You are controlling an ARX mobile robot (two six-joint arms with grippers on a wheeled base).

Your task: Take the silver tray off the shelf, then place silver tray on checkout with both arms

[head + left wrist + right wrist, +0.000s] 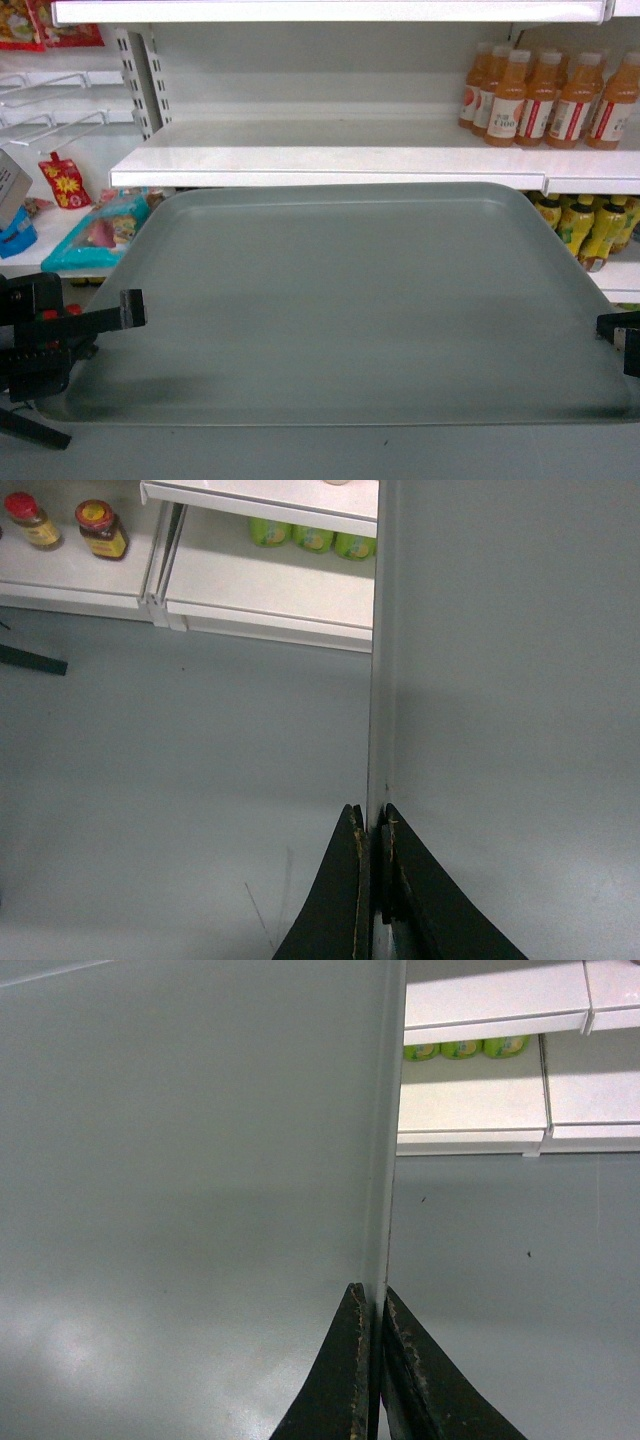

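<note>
Two claws, left and right, each pinched tight on opposite rims of grey tray; orange bottles on shelf, labels unreadable.

We hold our left tool at the left edge of the head view, its black fingers pinched tight on the rim of the silver tray. Our right tool shows only as a black tip at the right edge. Its wrist view shows both fingers pressed together on the opposite rim. Both wrists sit roughly level with each other.
</note>
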